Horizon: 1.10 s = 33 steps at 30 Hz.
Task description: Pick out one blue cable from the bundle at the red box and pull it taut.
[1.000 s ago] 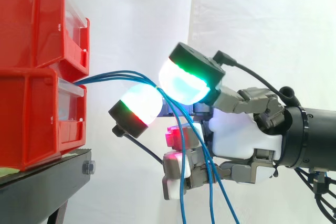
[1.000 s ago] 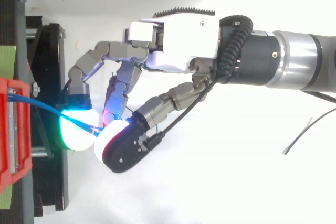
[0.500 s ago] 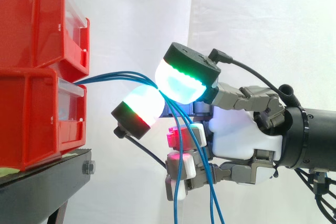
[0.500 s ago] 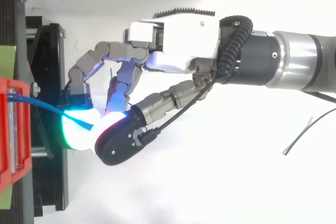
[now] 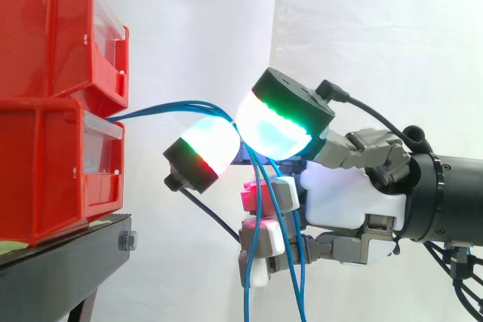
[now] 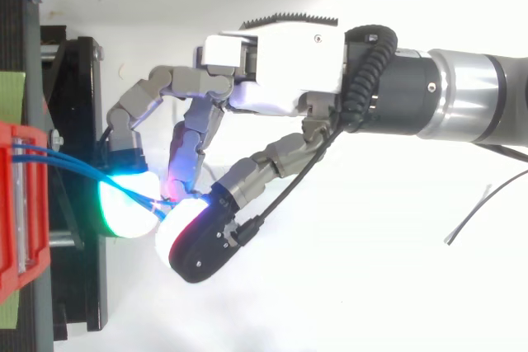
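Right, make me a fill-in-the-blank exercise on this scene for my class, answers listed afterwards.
The cables leaving the red bins are ____ in colour. In the side view the hand reaches in from the ____ edge. Below the hand's pinching fingertips the cables hang ____. Missing words: blue, right, down.

The hand stood to the right of the stacked red bins, with two of its glowing pads closed against each other, apart from the bins. The blue cables left the front of the bins where the upper one sat on the lower. They arched across to the spot where the pads met and were pinched there (how many of them was unclear). Below the pads they hung down in front of the palm. The bins sat on a black stand.
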Each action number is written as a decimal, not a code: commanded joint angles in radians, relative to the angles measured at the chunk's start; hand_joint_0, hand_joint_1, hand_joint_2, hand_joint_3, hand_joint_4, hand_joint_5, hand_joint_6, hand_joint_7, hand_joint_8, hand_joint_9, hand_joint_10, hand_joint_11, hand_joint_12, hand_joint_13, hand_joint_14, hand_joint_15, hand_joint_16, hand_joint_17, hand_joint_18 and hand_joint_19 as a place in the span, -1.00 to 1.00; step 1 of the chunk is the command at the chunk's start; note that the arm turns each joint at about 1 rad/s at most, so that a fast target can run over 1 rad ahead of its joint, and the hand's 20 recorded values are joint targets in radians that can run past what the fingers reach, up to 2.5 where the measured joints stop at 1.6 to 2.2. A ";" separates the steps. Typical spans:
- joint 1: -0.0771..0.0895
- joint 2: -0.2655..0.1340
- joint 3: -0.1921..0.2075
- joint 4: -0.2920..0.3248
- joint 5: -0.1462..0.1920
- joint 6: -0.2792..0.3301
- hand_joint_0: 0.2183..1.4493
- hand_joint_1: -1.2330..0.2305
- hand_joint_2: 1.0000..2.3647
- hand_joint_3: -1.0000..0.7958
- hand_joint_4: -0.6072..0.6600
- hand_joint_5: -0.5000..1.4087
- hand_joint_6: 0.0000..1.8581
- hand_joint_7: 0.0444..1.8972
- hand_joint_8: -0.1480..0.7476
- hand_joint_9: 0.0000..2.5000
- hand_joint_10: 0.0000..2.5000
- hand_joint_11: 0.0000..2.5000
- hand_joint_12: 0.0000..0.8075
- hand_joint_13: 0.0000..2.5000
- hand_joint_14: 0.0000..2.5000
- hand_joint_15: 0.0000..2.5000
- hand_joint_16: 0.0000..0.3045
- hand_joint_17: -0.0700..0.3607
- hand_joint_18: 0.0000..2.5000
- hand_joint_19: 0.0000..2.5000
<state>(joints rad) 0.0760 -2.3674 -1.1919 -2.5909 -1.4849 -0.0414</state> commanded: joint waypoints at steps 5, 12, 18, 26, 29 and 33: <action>0.001 0.000 0.000 0.000 0.000 0.000 -0.44 -0.49 -1.00 -0.44 0.03 -0.59 -0.01 -0.17 -0.02 0.09 -0.97 -0.24 -0.06 -0.01 -0.98 -0.45 -0.66 -0.13 -0.25 -0.45; -0.001 0.000 0.000 0.000 -0.002 0.000 -0.42 -0.16 -1.00 -0.44 0.02 -0.58 -0.04 -0.04 -0.02 0.16 -0.97 -0.22 -0.04 0.02 -0.98 -0.45 -0.66 -0.13 -0.23 -0.43; -0.001 0.000 0.000 -0.003 -0.002 0.002 -0.40 -0.23 -0.98 -0.22 -0.01 -0.57 -0.04 0.01 0.01 0.18 -0.97 -0.23 -0.04 0.04 -0.98 -0.43 -0.65 -0.11 -0.22 -0.39; -0.001 0.000 0.000 -0.006 -0.002 0.000 -0.43 -0.26 -0.97 -0.05 0.01 -0.57 -0.04 0.04 0.08 0.19 -0.98 -0.23 0.07 0.06 -0.98 -0.44 -0.60 -0.03 -0.16 -0.41; -0.001 0.000 0.000 -0.006 -0.002 0.000 -0.39 -0.38 -0.97 -0.06 0.07 -0.59 -0.02 0.04 0.03 0.14 -0.97 -0.16 0.02 0.03 -0.98 -0.43 -0.62 -0.07 -0.19 -0.40; -0.001 0.000 0.000 -0.006 -0.002 0.000 -0.20 -0.53 -0.98 -0.23 -0.13 -0.62 0.00 0.07 -0.01 0.11 -0.98 -0.16 -0.05 0.00 -0.98 -0.43 -0.65 -0.12 -0.22 -0.41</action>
<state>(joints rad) 0.0751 -2.3672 -1.1919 -2.5970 -1.4864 -0.0414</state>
